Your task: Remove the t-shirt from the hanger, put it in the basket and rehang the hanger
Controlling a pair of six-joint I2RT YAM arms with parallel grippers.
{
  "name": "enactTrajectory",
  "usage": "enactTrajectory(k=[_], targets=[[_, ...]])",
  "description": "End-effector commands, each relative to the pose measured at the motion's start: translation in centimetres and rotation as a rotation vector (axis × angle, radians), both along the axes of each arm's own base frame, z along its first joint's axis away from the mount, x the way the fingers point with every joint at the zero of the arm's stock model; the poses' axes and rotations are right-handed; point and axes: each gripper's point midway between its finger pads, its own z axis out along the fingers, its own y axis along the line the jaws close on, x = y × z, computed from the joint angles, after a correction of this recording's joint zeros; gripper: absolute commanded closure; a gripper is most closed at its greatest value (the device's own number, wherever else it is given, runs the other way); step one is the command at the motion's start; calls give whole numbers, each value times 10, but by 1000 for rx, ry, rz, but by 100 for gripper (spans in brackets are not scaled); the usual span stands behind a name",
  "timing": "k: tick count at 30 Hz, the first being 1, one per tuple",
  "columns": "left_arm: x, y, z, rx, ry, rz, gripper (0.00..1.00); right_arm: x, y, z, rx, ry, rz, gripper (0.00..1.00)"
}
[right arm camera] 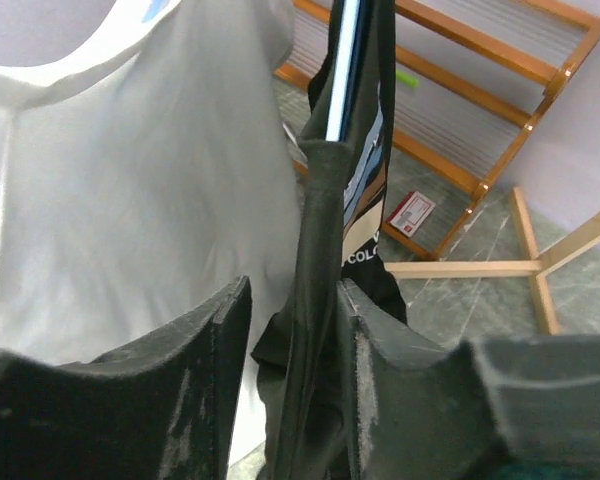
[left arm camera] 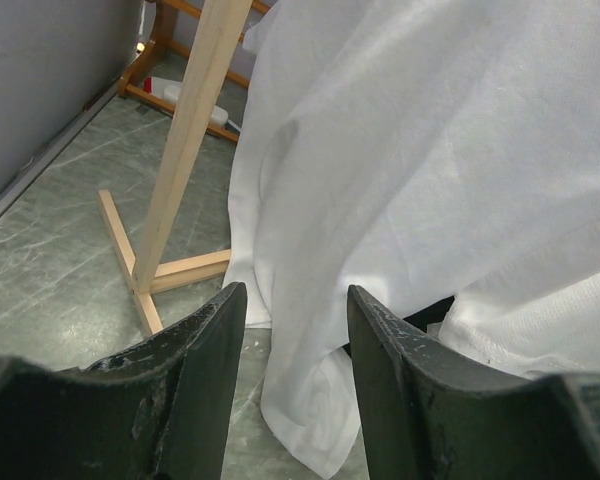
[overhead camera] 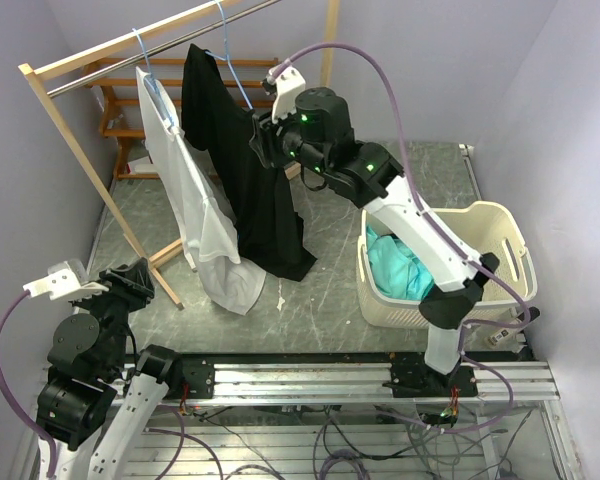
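A black t-shirt [overhead camera: 250, 190] hangs from a blue hanger [overhead camera: 235, 75] on the rail, next to a white t-shirt [overhead camera: 195, 200] on its own hanger [overhead camera: 150, 75]. My right gripper [overhead camera: 263, 140] is at the black t-shirt's right shoulder. In the right wrist view its jaws [right arm camera: 293, 290] straddle a fold of the black t-shirt [right arm camera: 315, 330], which lies against the right finger with a gap to the left one; the hanger's arm [right arm camera: 345, 60] shows just above. My left gripper [overhead camera: 130, 280] is low at the left, open and empty [left arm camera: 297, 300], facing the white t-shirt's hem [left arm camera: 430, 150].
The wooden clothes rack's slanted post [overhead camera: 90, 170] and foot [left arm camera: 165, 270] stand close to my left gripper. A cream laundry basket [overhead camera: 500, 225] holding teal cloth [overhead camera: 400, 265] sits at the right under the right arm. A low wooden frame [right arm camera: 480, 110] stands behind the rack.
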Motion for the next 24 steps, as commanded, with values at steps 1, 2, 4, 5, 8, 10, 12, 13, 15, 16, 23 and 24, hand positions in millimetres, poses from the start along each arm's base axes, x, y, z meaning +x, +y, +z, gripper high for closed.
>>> enactTrajectory(k=[1, 2, 4, 5, 8, 10, 12, 13, 15, 16, 23, 24], targets=[[-3, 5, 5, -10, -6, 28, 44, 19, 1, 0, -17, -37, -71, 71], [-3, 6, 5, -11, -7, 30, 44, 21, 1, 4, -5, -50, -76, 79], [-4, 6, 6, -13, -10, 31, 44, 23, -1, 7, 16, -66, -98, 96], [-4, 6, 6, -14, -10, 33, 44, 23, -3, 12, 38, -81, -109, 100], [-4, 7, 6, -14, -10, 35, 42, 20, -12, 29, 107, -136, -125, 100], [-3, 7, 5, -12, -4, 38, 42, 16, -19, 45, 158, -183, -133, 100], [-3, 7, 5, -13, -1, 39, 41, 14, -25, 60, 198, -223, -139, 100], [-2, 7, 4, -11, 2, 40, 41, 12, -28, 66, 214, -238, -141, 100], [-2, 7, 4, -11, 6, 44, 41, 9, -32, 78, 250, -266, -143, 100], [-2, 7, 4, -11, 7, 44, 41, 8, -33, 83, 264, -278, -142, 100], [-2, 8, 4, -12, 7, 46, 40, 10, -30, 95, 323, -300, -132, 100], [-2, 7, 3, -12, 8, 45, 40, 10, -30, 98, 326, -296, -134, 100]])
